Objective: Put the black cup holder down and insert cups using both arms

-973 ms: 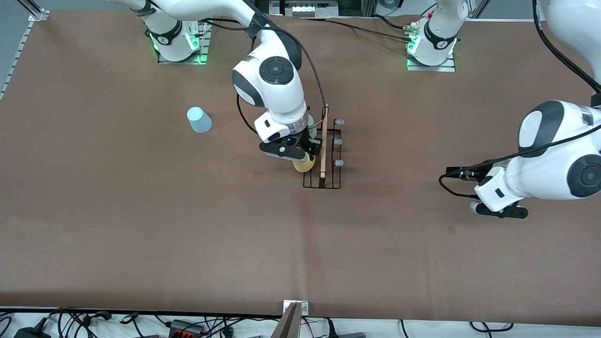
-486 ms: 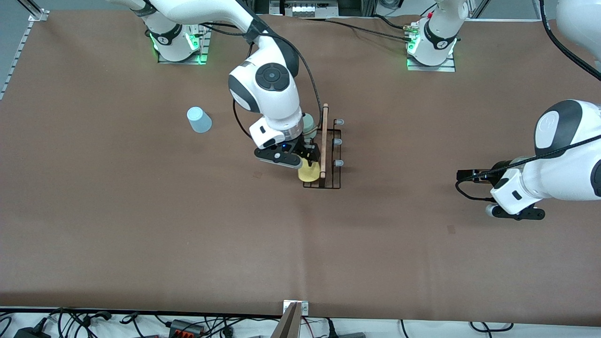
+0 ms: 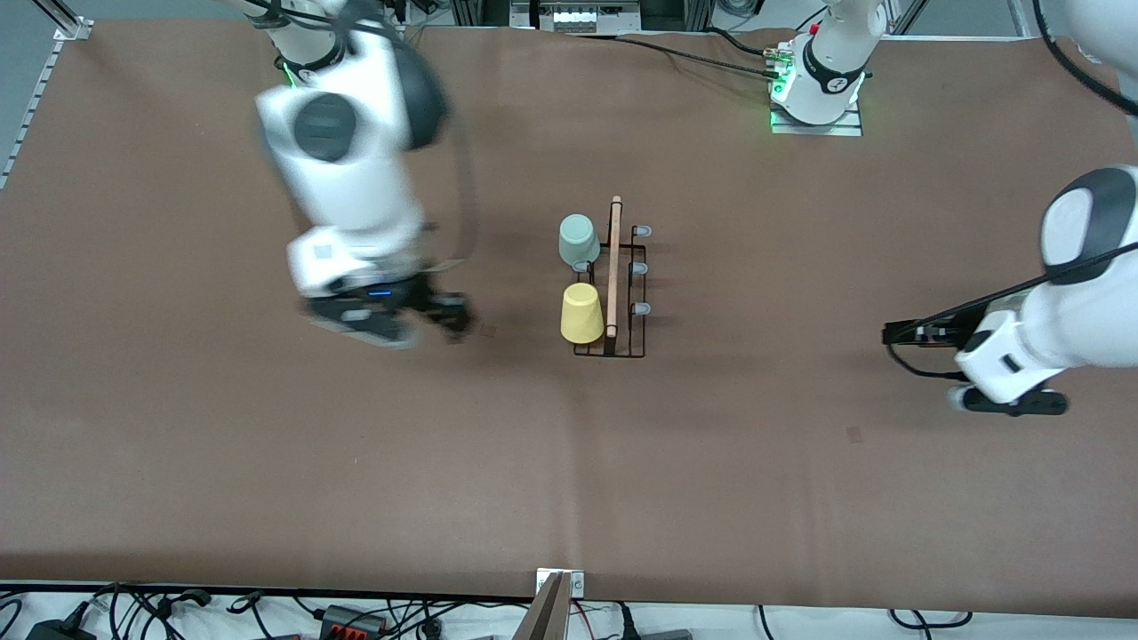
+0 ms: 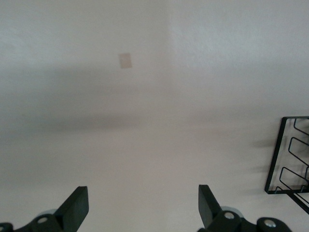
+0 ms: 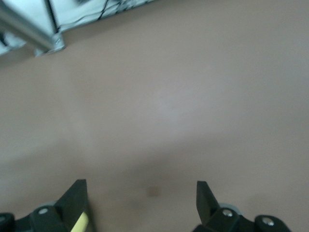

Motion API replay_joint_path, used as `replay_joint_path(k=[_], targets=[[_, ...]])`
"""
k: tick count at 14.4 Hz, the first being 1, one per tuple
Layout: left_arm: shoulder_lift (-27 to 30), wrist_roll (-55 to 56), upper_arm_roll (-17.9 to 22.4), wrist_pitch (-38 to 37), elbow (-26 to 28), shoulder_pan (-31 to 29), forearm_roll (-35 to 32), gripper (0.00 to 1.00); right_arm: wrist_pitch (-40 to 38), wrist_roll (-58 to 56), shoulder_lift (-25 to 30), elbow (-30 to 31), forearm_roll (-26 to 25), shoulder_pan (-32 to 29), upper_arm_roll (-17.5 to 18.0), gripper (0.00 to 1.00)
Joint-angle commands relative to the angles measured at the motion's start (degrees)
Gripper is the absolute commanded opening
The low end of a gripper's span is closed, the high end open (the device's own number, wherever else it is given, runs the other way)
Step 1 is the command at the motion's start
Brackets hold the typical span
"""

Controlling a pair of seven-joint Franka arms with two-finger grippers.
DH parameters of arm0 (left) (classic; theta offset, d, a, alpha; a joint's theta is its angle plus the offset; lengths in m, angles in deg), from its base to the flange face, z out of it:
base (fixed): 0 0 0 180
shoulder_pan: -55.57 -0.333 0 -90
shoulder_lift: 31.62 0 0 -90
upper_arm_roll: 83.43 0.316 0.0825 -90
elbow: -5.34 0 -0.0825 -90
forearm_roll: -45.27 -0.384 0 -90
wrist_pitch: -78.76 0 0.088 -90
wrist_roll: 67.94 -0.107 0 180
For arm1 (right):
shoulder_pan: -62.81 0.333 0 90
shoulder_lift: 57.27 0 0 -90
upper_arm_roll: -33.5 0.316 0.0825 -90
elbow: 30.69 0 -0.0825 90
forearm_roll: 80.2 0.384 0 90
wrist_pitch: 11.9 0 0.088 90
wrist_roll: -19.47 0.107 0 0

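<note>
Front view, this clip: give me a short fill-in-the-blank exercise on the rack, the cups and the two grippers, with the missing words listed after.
1. The number of cups sitting on the black rack is ____.
2. Of those, the yellow cup lies nearer the front camera than the ____ cup.
3. The right gripper hangs over bare table with its fingers ____.
4. The left gripper, drawing back at the left arm's end of the table, holds ____.

Missing words: two; green; open; nothing
</note>
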Motion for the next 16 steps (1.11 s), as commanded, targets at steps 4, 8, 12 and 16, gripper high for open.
replay_joint_path(k=[4,8,12,16], targets=[[8.7,-0.4,0.2,-6.4,0.2,-1.3,-0.2,1.00,-11.8,-28.9,13.3,5.9,8.7,-22.2,1.2,1.00],[14.7,-1.0,13.5,-6.4,2.9,9.4,1.1,1.00,-19.8,-39.5,17.2,3.3,8.2,-30.4,0.8,1.00],[23.7,-1.5,27.5,-1.6,12.2,19.8,7.2,1.00,-26.4,-44.1,17.3,-0.5,7.9,-30.2,0.9,1.00],[28.6,-1.8,30.6,1.1,15.9,24.1,7.3,1.00,-27.4,-46.3,18.2,2.4,7.7,-26.2,-2.9,1.00]])
